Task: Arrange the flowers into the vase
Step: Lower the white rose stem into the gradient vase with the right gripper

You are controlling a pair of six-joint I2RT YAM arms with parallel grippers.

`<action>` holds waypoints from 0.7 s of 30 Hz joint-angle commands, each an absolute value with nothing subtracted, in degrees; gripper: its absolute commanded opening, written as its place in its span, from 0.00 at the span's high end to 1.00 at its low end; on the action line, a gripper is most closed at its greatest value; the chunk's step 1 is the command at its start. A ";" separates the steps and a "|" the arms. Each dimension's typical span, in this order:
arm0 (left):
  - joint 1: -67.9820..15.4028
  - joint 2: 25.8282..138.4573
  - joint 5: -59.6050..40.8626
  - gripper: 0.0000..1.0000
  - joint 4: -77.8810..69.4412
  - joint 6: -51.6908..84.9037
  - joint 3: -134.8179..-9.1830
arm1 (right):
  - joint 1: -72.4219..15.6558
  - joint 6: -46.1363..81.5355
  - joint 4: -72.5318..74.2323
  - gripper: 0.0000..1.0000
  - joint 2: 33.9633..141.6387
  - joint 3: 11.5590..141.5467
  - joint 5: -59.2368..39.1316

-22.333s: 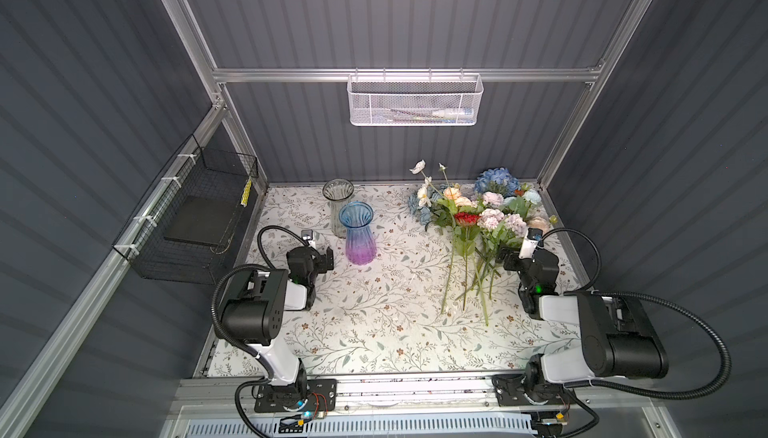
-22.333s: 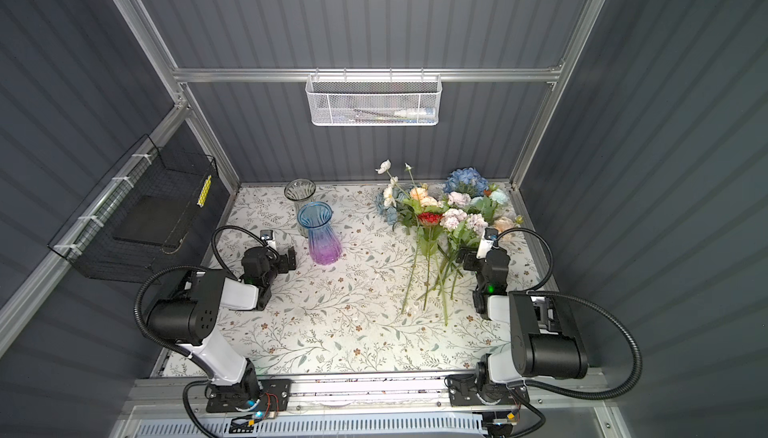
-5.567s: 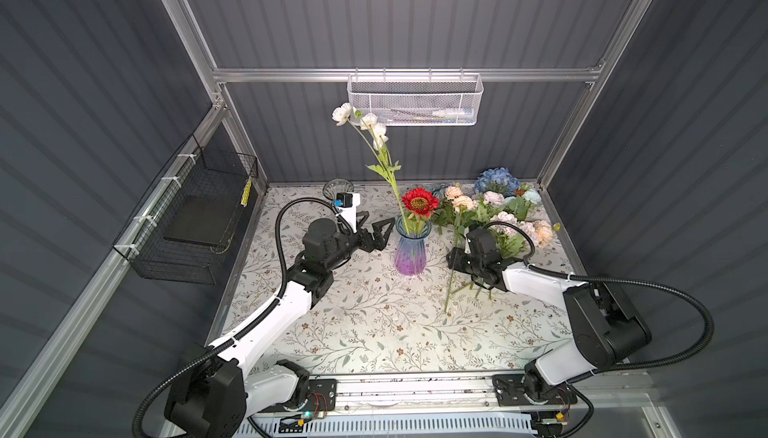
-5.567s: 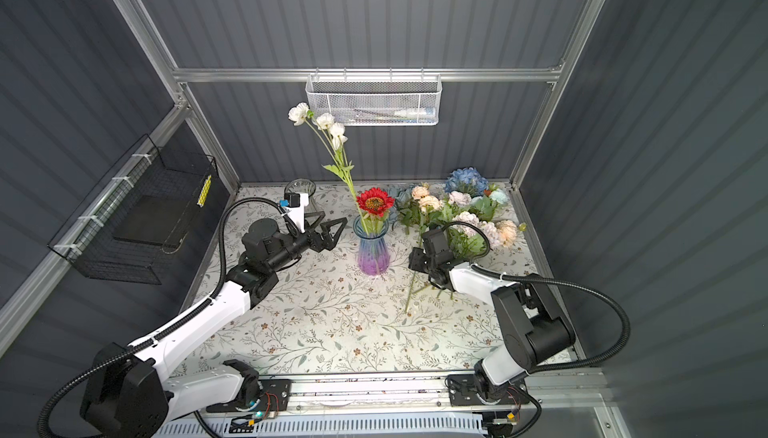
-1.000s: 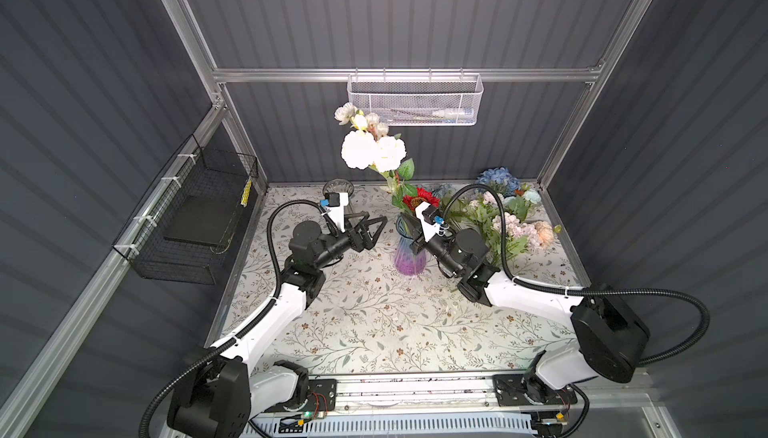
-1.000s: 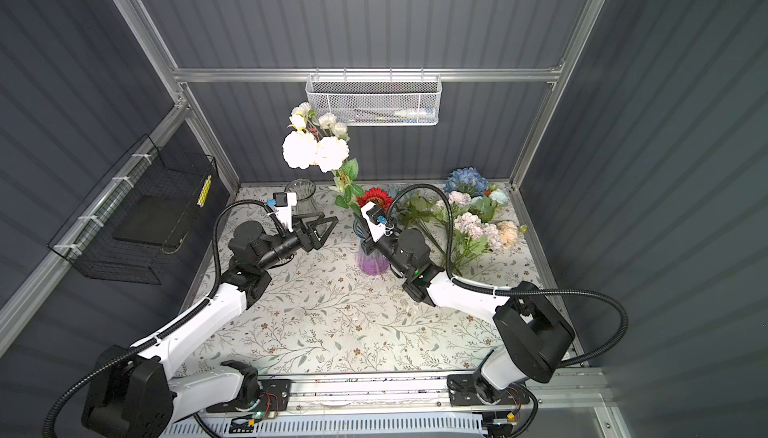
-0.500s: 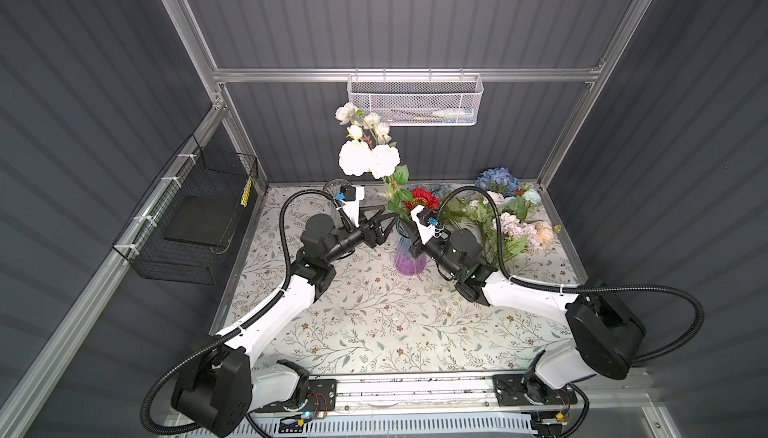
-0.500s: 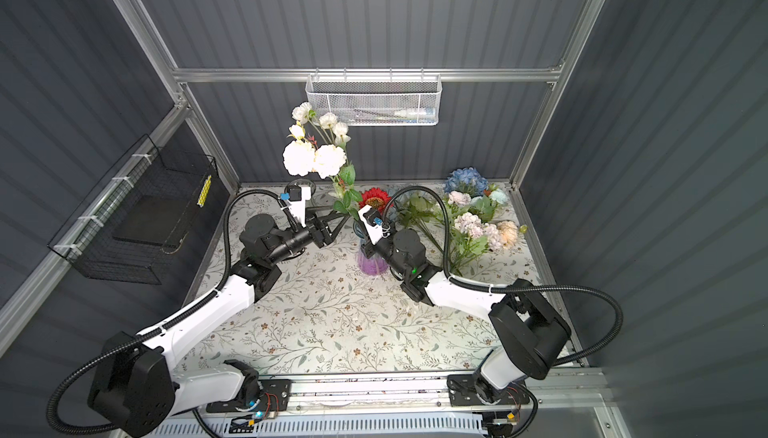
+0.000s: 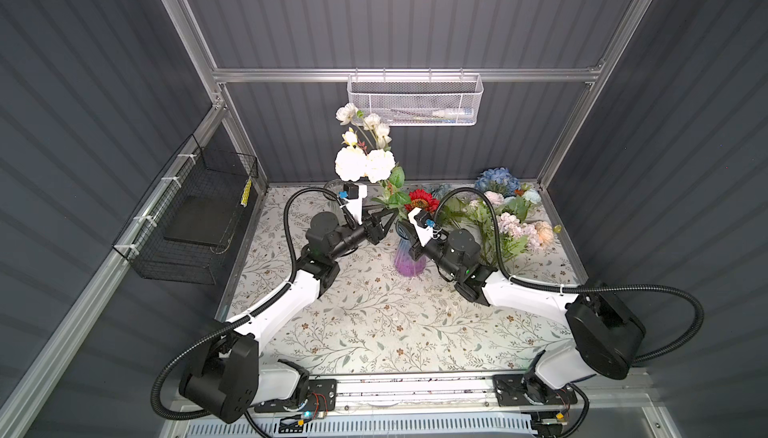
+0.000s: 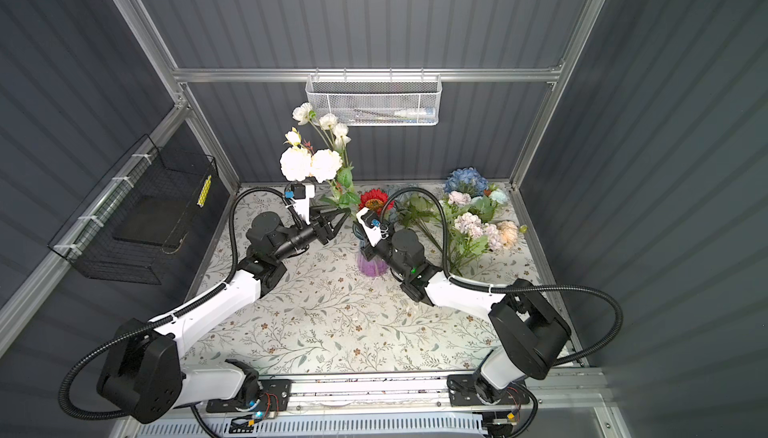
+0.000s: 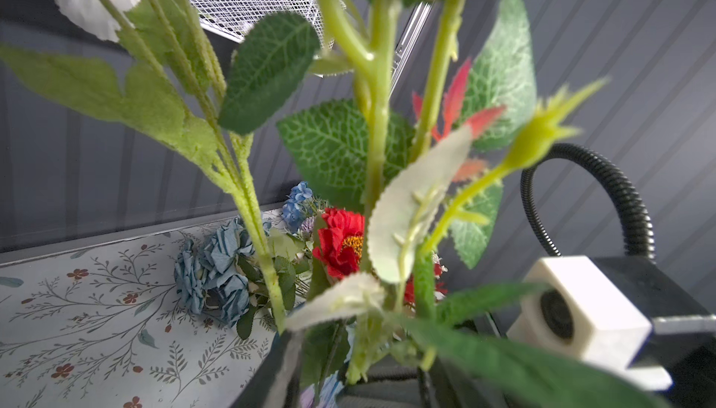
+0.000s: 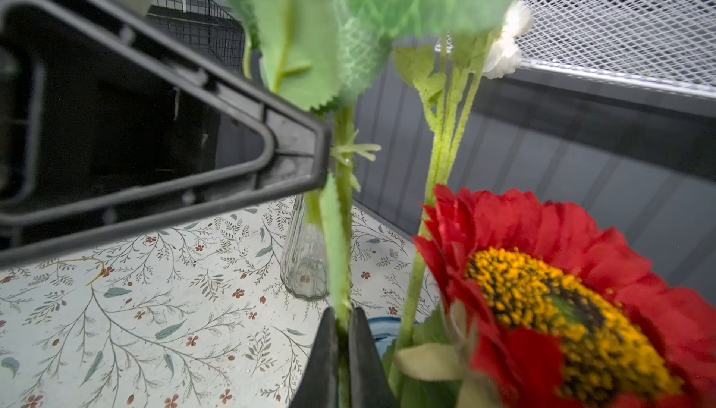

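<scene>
Far right on the tablecloth (image 9: pixel 374 323), the unplaced flowers (image 9: pixel 509 217) are lying heaped. Mid-table, the blue-purple vase (image 9: pixel 409 267) is receiving the white-bloomed spray (image 9: pixel 365 163). The right gripper (image 12: pixel 343 348) is pinching its stem tight just above the rim, and the left gripper (image 9: pixel 390 216) is touching it higher up, probably steadying it; whether it is clamped, I cannot tell.

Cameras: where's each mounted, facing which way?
Top views: overhead at the front, looking down toward the back wall; left arm, right arm, left tool show.
Left wrist: on the left arm, facing back-right through the stems; right wrist camera shows.
Right wrist: on the right arm, facing the back-left corner; right tool shut on a leafy stem, left tool's finger beside it.
Shared: all see the red daisy.
</scene>
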State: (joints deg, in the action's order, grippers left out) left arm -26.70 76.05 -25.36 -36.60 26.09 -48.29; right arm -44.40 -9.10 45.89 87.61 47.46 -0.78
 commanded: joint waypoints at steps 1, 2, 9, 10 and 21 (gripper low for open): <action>-26.72 77.12 -25.93 0.56 -39.02 26.55 -50.67 | -44.82 -9.53 45.38 1.00 88.20 48.26 -2.55; -26.72 77.29 -25.93 0.58 -39.13 26.57 -50.72 | -44.84 -9.68 45.34 1.00 88.18 48.25 -2.59; -26.72 78.21 -26.02 0.85 -39.02 26.71 -51.28 | -44.82 -9.93 45.13 0.99 87.98 48.25 -2.03; -26.72 78.22 -26.02 0.87 -38.87 26.69 -51.27 | -44.82 -10.08 45.09 0.98 87.85 48.25 -1.94; -27.92 77.04 -21.45 0.90 -35.56 22.27 -49.85 | -44.82 -8.83 44.49 0.53 82.32 46.53 -0.90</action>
